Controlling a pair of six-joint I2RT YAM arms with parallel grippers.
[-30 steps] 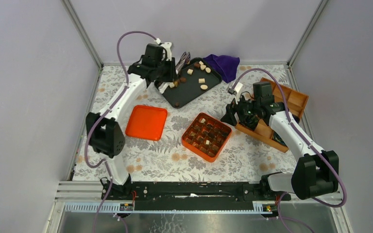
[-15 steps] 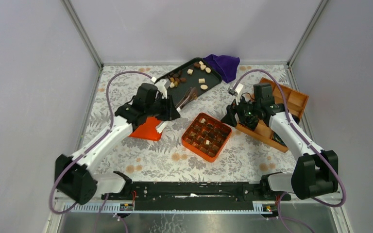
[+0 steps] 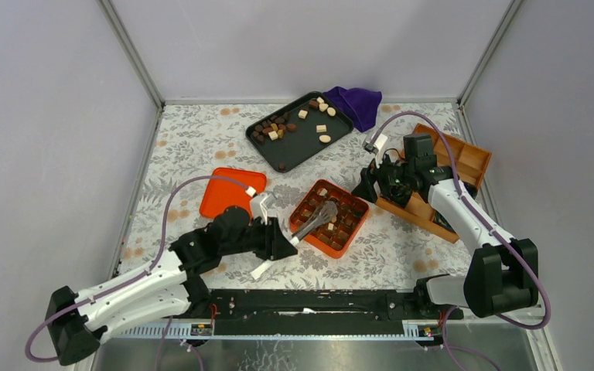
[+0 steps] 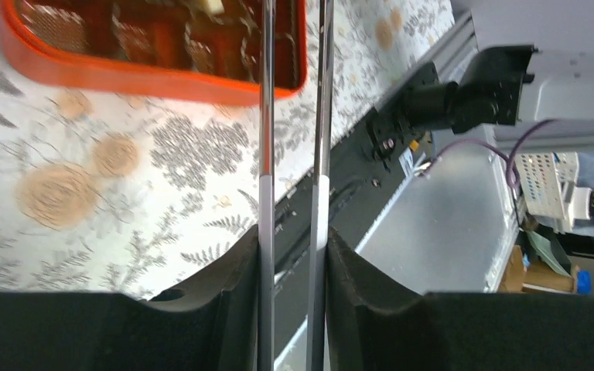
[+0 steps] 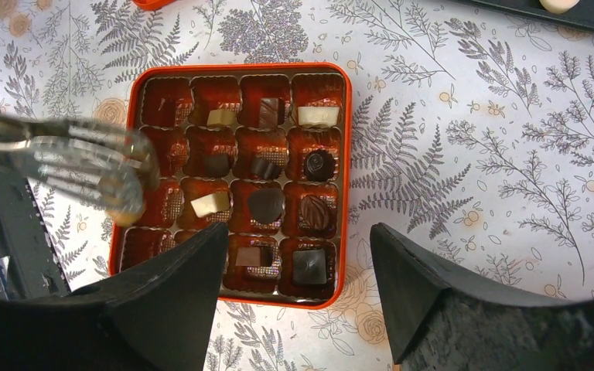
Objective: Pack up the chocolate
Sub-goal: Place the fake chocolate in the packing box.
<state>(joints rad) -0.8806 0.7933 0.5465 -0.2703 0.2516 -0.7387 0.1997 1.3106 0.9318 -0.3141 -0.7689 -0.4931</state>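
An orange box (image 3: 353,229) with square cells holds several pieces of chocolate (image 5: 266,203), dark, brown and cream. More chocolate (image 3: 272,127) lies on the black tray (image 3: 298,151) at the back. My left gripper (image 3: 282,238) is shut on metal tongs (image 3: 315,219), whose two arms (image 4: 265,116) run out over the box's rim (image 4: 124,73). In the right wrist view the tong tips (image 5: 120,197) hover over the box's left cells, and a blurred tan lump sits at the tips. My right gripper (image 5: 294,255) hangs open above the box's right edge, holding nothing.
The orange lid (image 3: 220,197) lies left of the box, partly under my left arm. A purple cloth (image 3: 353,103) sits at the back. A wooden compartment box (image 3: 464,158) stands at the right, under my right arm. The black base rail (image 4: 402,124) runs along the near edge.
My left arm has swung from the black tray at the back down to the near side, carrying the tongs over the orange box. The right arm has stayed still.
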